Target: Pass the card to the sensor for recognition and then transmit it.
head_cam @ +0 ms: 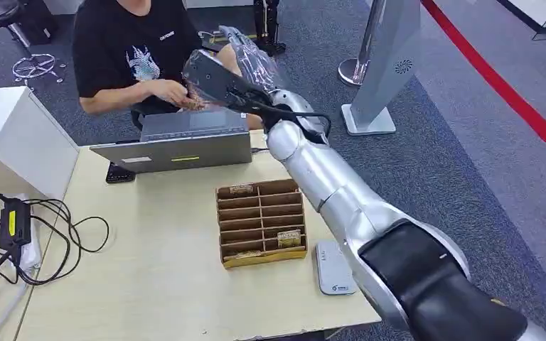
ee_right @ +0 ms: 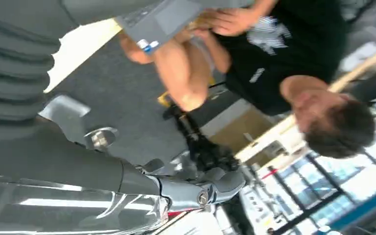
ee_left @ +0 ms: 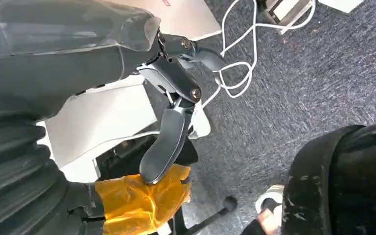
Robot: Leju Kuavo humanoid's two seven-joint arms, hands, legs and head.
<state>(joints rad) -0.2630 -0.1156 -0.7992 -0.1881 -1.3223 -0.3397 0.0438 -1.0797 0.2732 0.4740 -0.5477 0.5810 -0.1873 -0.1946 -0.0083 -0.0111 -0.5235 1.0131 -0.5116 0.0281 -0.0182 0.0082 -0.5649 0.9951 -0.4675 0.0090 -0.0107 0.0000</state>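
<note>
My right arm reaches across the table to a seated person (head_cam: 131, 50) behind the laptop. My right hand (head_cam: 210, 77) hangs just beside the person's hand (head_cam: 174, 92), which holds a small brownish card (head_cam: 195, 104). In the right wrist view the thumb and fingers (ee_right: 196, 191) of my right hand (ee_right: 127, 176) stand apart with nothing between them, and the person's hands (ee_right: 227, 19) hold the card (ee_right: 196, 23) over the laptop edge. The white card sensor (head_cam: 334, 268) lies flat near the table's front right. My left hand (ee_left: 166, 98) hangs over the carpet and holds nothing.
A brown divided card box (head_cam: 261, 224) with a few cards stands mid-table beside the sensor. A grey laptop (head_cam: 185, 142) sits at the far edge. Black cables (head_cam: 57, 234) lie at the left, next to a white cabinet (head_cam: 14, 135). A grey kiosk base (head_cam: 370, 121) stands on the carpet.
</note>
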